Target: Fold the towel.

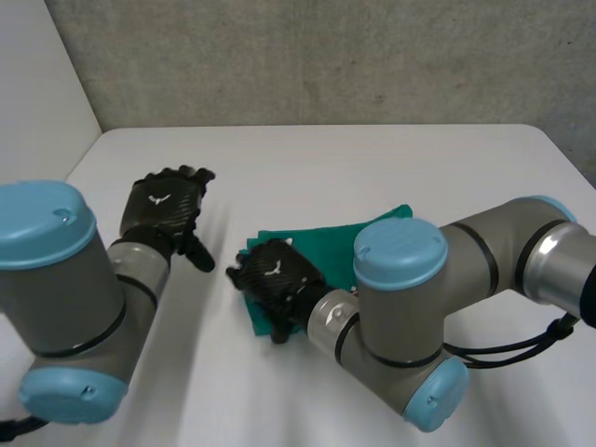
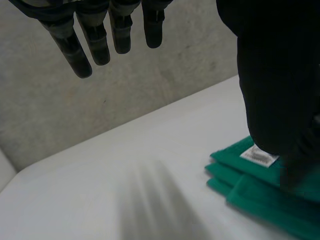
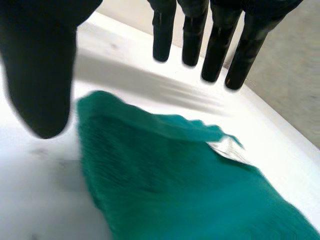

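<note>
The right arm [image 1: 400, 307] is seen nearest, grey with light-blue caps, bent across the white table [image 1: 372, 158]. The right hand [image 1: 277, 277] is held over the green towel [image 1: 312, 240], above the towel's near corner on the side toward the left hand. Its fingers [image 3: 217, 47] are kept straight and set wide from the thumb [image 3: 40, 65], so the hand is spread wide and nothing is gripped. In the right wrist view the towel [image 3: 175, 185] is spread under the palm, and a gap is seen between it and the fingertips. Whether the palm touches the cloth cannot be told. A white label [image 3: 227, 147] is seen on the towel's top face, below the fingertips.

The left hand [image 1: 166, 207] is placed beside the towel and well apart from it, with bare table between them. Its fingers [image 2: 82, 55] are held straight and pointed toward the far side. The thumb [image 2: 275, 75] is set wide, and nothing is held.

In the left wrist view the towel [image 2: 265, 205] is seen just past the thumb. It is folded, with several stacked layers shown at its corner. The label [image 2: 258, 156] lies on the top layer.

Beyond both hands the table's far edge is met by a grey wall [image 1: 326, 56].
</note>
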